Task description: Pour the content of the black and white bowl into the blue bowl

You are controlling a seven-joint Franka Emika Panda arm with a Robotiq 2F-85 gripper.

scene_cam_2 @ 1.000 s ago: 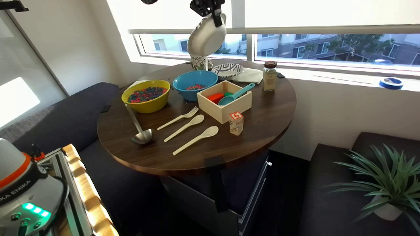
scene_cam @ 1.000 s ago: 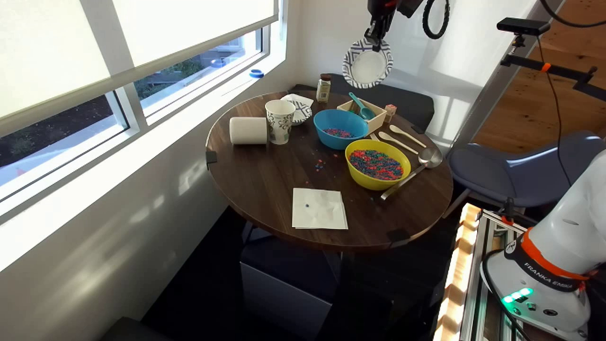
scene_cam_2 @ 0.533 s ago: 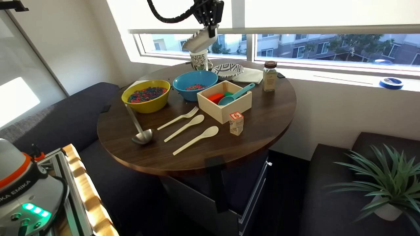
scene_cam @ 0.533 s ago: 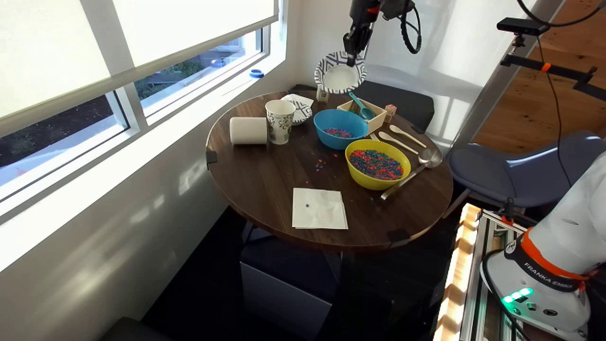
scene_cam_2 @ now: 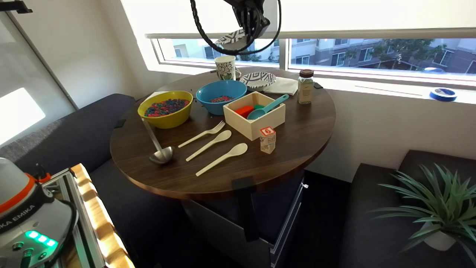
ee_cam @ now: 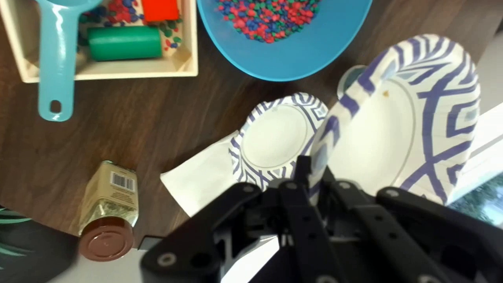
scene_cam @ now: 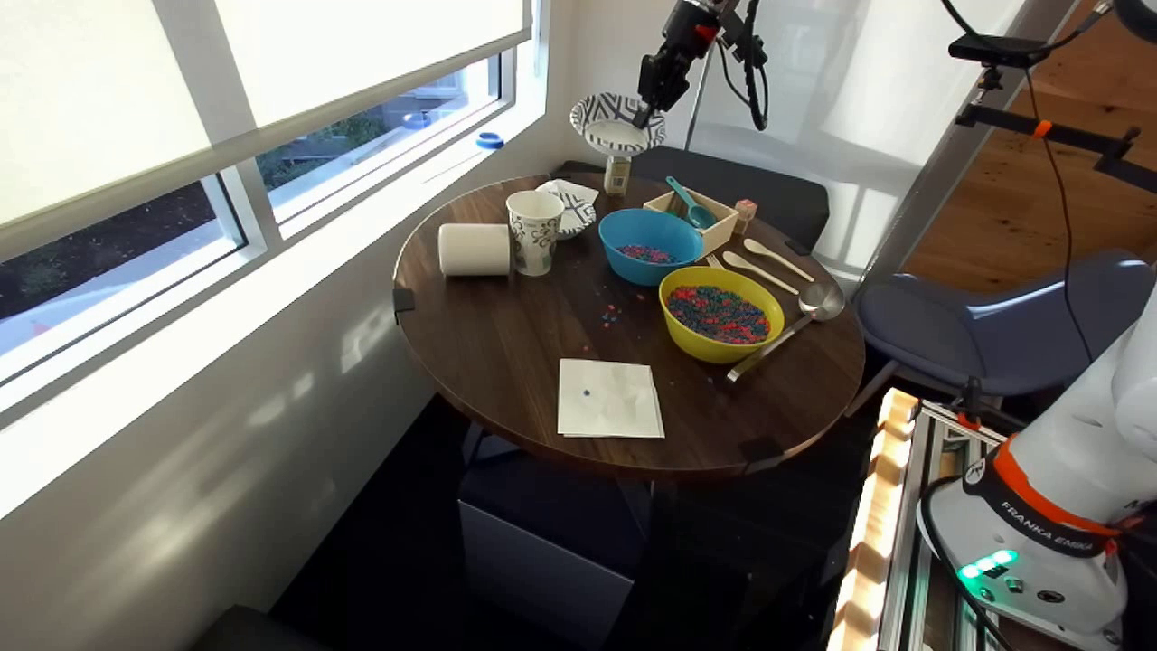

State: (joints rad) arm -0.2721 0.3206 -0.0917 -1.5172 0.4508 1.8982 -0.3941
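1. Gripper [ee_cam: 314,177]: raised over the surface [scene_cam: 506,344], clamped on the rim of item 2.
2. Black and white bowl [ee_cam: 373,133]: in the gripper, extending to its right in the wrist view; white interior, one small tan speck.
3. Patterned dish [ee_cam: 273,135]: lower than the gripper, on the surface, overlapping a napkin [ee_cam: 200,177].
4. Blue bowl [ee_cam: 283,65]: on the surface, lower than the gripper; holds red, blue and green pellets [ee_cam: 271,19].
5. Wooden box [ee_cam: 137,74]: lower than the gripper, beside item 4; contains a teal scoop [ee_cam: 57,59].
6. Yellow bowl [scene_cam: 714,351]: farther from the gripper than item 4 in both exterior views; pellets inside.
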